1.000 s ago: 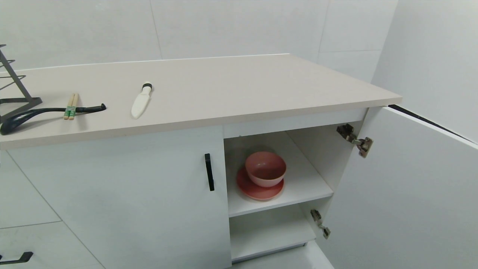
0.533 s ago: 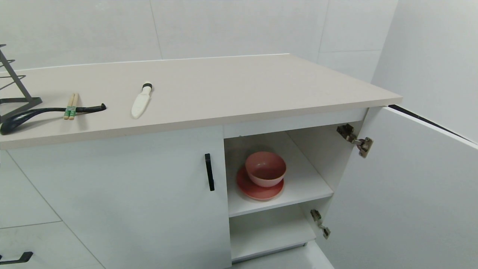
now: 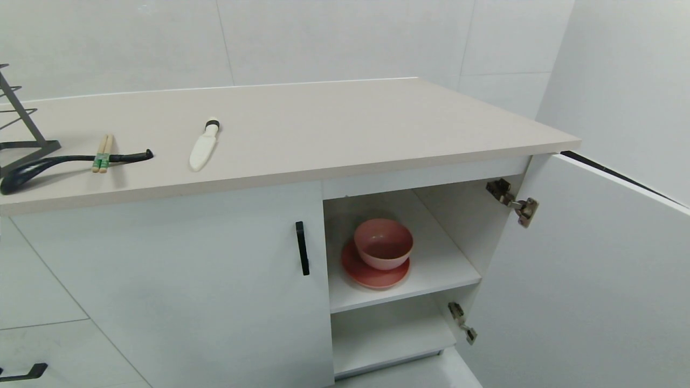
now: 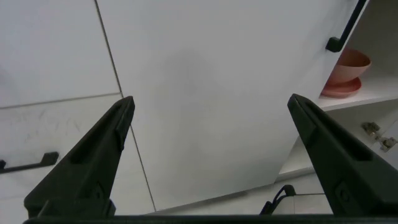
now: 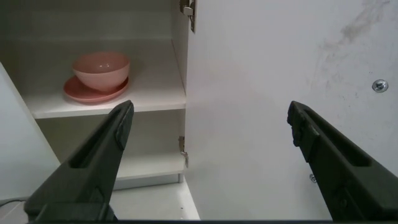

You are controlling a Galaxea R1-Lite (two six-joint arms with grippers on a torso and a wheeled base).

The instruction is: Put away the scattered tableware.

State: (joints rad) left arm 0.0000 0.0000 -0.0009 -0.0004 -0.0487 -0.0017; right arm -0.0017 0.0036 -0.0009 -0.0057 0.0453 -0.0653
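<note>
Head view: pink bowl (image 3: 383, 242) sitting on coral plate (image 3: 374, 276), both resting on upper shelf (image 3: 436, 269) inside cabinet. Right door (image 3: 582, 269) standing open, left door (image 3: 188, 280) sitting shut.

Chopsticks (image 3: 102, 153) lying across black ladle (image 3: 64, 159) on countertop (image 3: 350, 124). Cream knife (image 3: 204, 145) lying near them, apart. Wire rack (image 3: 38, 145) standing at left edge.

Left gripper (image 4: 211, 102) hanging before shut door, jaws standing wide apart, gripping nothing. Right gripper (image 5: 211, 107) facing open compartment, jaws likewise gaping, gripping nothing.
</note>
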